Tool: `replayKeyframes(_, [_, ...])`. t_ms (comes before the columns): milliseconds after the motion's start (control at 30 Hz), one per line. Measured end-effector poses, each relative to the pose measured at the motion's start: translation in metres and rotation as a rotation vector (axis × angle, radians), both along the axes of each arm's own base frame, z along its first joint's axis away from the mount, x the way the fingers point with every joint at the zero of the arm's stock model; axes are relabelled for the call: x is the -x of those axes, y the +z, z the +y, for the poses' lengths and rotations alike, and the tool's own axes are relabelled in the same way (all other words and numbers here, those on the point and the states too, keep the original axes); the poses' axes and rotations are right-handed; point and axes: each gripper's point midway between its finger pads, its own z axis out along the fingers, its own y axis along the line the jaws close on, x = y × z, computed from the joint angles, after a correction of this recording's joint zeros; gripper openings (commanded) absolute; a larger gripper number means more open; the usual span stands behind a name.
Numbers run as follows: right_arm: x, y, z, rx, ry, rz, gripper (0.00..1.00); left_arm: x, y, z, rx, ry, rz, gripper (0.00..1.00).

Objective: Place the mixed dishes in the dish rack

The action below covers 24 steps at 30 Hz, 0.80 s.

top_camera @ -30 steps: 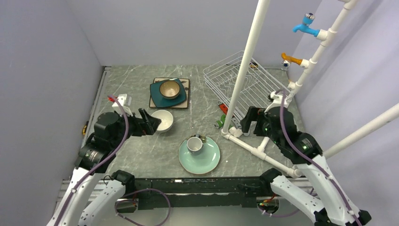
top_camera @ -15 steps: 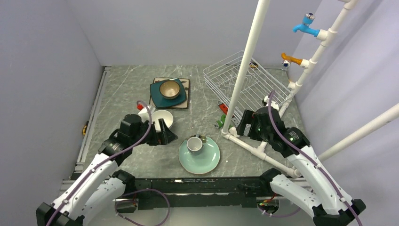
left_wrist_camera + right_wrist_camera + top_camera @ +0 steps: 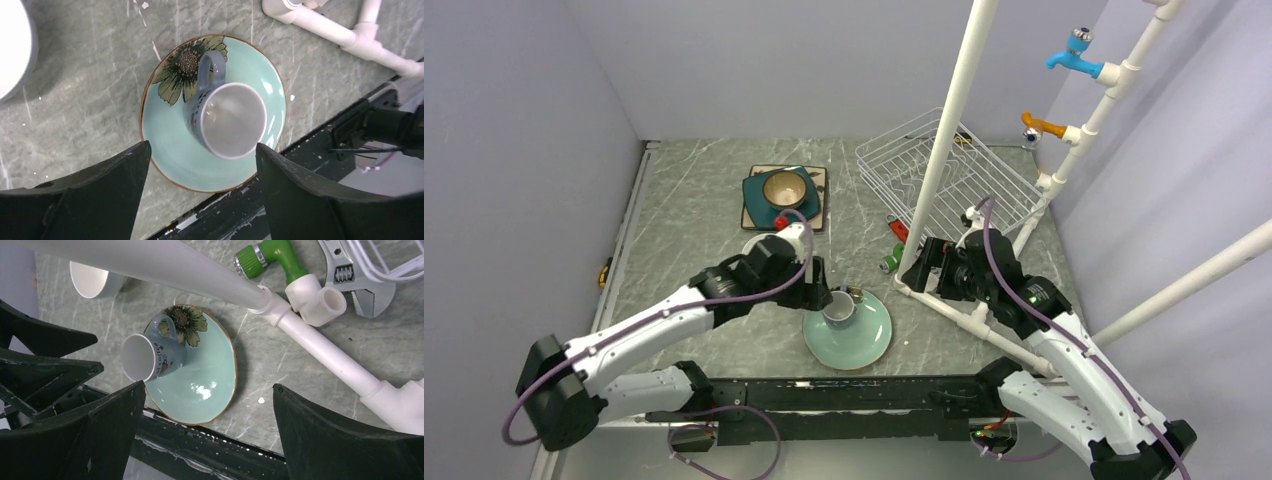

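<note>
Left end effector (image 3: 821,297): starting to close, its two dark fingers spread wide and hanging over the near-left part of the green plate (image 3: 869,335); in its own wrist view the mug (image 3: 227,120) sits in the gap between the fingers, and neither finger touches it.
Right end effector (image 3: 922,265): open, fingers wide apart, holding nothing, just beside the foot of the white pipe frame (image 3: 944,140) and pointing toward the green plate.
Mug: upright on the green plate, left of the plate's middle, mouth up, its handle turned toward the sunflower painted on the plate.
Green plate: flat on the counter (image 3: 694,190), near the front edge, between the two arms.
White bowl (image 3: 92,277): on the counter to the left and behind the green plate, apart from it; from above the left arm hides most of it.
Brown bowl (image 3: 785,188): sits in the teal square plate (image 3: 756,210), which lies on the cream square plate (image 3: 823,190), all stacked at the back of the counter.
Dish rack (image 3: 879,150): back right of the counter, tilted, behind the upright pipe; I see no dishes in it.
Small bits: a green hose fitting (image 3: 270,252) and a wrench (image 3: 357,282) lie by the pipe's foot, between the green plate and the dish rack.
</note>
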Motion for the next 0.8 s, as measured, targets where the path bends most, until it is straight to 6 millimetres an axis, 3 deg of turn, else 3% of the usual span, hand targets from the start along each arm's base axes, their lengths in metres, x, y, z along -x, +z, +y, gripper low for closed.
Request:
replayKeyframes(133, [0.002,-0.01,0.005,-0.002,0.02,0.031,1.0,-0.008,-0.005,-0.02,-0.093,-0.007,-0.009,0.65])
replayKeyframes(300, [0.002,-0.014,0.006,-0.008,0.029,0.034,1.0,-0.013,-0.02,-0.037,-0.258,-0.006,-0.023,0.67])
replayKeyframes(433, [0.0,-0.016,0.009,-0.013,0.035,0.036,1.0,-0.01,-0.033,-0.037,-0.371,-0.007,-0.03,0.65])
replayKeyframes(667, [-0.001,-0.024,0.013,-0.009,0.046,0.061,1.0,-0.007,-0.057,-0.029,-0.471,-0.011,0.003,0.53])
replayKeyframes(800, [-0.001,-0.027,0.012,-0.006,0.046,0.067,1.0,-0.005,-0.062,-0.03,-0.482,-0.02,0.011,0.39])
